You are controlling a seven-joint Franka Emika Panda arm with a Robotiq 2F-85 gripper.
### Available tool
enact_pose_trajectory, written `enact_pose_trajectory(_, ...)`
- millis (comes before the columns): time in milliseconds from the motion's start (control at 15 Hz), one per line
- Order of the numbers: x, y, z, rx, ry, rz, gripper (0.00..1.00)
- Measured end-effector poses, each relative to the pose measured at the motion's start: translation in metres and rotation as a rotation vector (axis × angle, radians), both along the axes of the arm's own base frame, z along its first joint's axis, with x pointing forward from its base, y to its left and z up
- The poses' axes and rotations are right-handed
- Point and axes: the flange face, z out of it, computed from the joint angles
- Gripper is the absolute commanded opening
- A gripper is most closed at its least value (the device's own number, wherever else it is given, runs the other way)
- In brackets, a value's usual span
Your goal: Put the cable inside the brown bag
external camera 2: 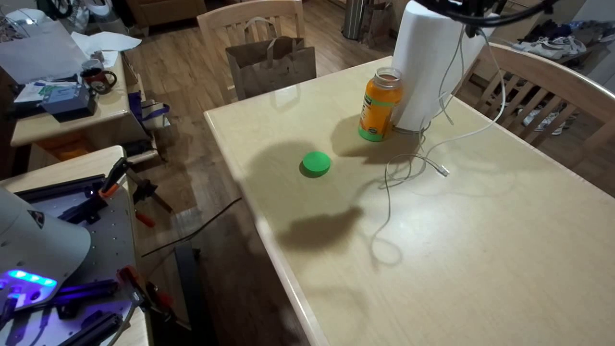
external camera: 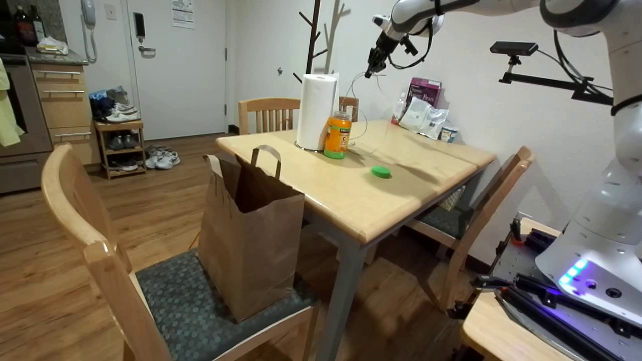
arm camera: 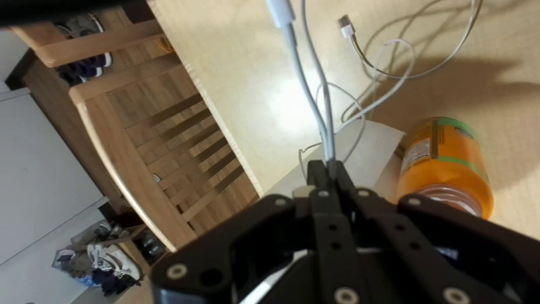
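Note:
My gripper (external camera: pixel 369 74) is high above the table, near the paper towel roll. In the wrist view the gripper (arm camera: pixel 331 166) is shut on the thin white cable (arm camera: pixel 328 141). The cable hangs in loops, and in an exterior view its lower coils and metal plug (external camera 2: pixel 443 170) are at the tabletop. Another white connector (arm camera: pixel 280 12) shows near the top of the wrist view. The open brown paper bag (external camera: pixel 251 250) stands upright on a chair at the table's end, handles up. The bag (external camera 2: pixel 274 72) also shows in an exterior view, well apart from the gripper; it is out of the wrist view.
The paper towel roll (external camera 2: pixel 427 62) and an open orange bottle (external camera 2: pixel 377 115) stand close to the cable. A green lid (external camera 2: pixel 316 164) lies on the table (external camera: pixel 346 200). A cereal box (external camera: pixel 424 92) and packets stand by the wall. Wooden chairs surround the table.

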Motion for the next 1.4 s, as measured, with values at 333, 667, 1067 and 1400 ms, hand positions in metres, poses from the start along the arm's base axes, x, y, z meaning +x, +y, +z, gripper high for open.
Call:
enact_pose_trajectory(333,-0.010,0.042,0.076,-0.107,-0.112,-0.018,0.01)
enact_pose_trajectory(667,-0.023,0.090,0.137,-0.262,-0.220,-0.063,0.01)
enact_pose_trajectory(1067,-0.032,0.156,0.184,-0.419,-0.348,-0.091,0.01)
enact_pose_trajectory(1400,-0.048,0.185,0.222,-0.479,-0.437,-0.132,0.01)
